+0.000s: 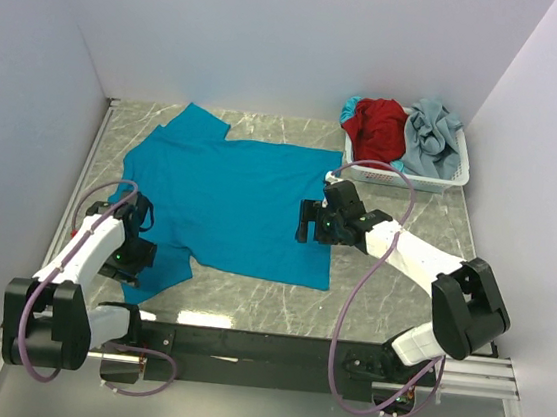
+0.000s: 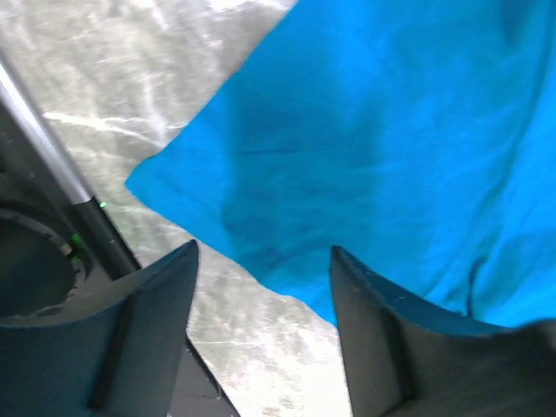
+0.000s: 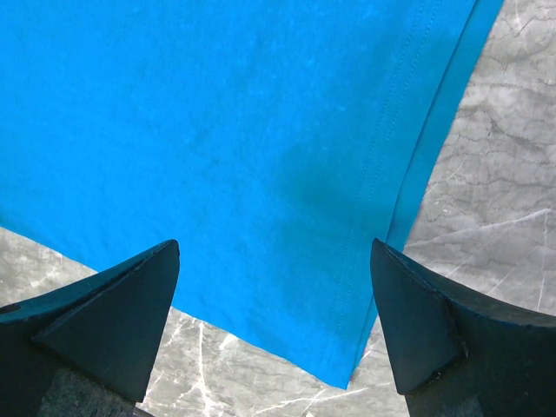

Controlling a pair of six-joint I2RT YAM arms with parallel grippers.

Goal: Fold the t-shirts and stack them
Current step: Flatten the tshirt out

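**Both grippers open over a flat teal shirt**

Nearest us in the top view runs the black rail (image 1: 243,345) that carries both arm bases across the six o'clock edge of the grey-veined marble table (image 1: 387,312).

At about eight o'clock we find the left gripper (image 2: 263,250) above the shirt's lower sleeve. Its dark, matte, wedge-shaped fingers (image 2: 156,295) stand apart with nothing between them. Under them its wrist view shows a pointed corner of smooth cloth against glossy stone.

Across the middle of the table the teal-blue t-shirt (image 1: 234,198) is spread flat and lies sideways. Its sleeves are toward nine o'clock and its straight hem toward three. The fabric looks soft and plain, with only shallow creases.

At the shirt's three o'clock edge the right gripper (image 3: 274,245) hangs over the hem. Its jaws are wide apart and hold nothing. Its wrist view shows a double line of stitching along the hem and the lower hem corner on the marble.

At one o'clock sits the white lattice basket (image 1: 403,179). It holds the crumpled red t-shirt (image 1: 377,124) and, to its right, the bunched pale grey-blue t-shirt (image 1: 430,135).
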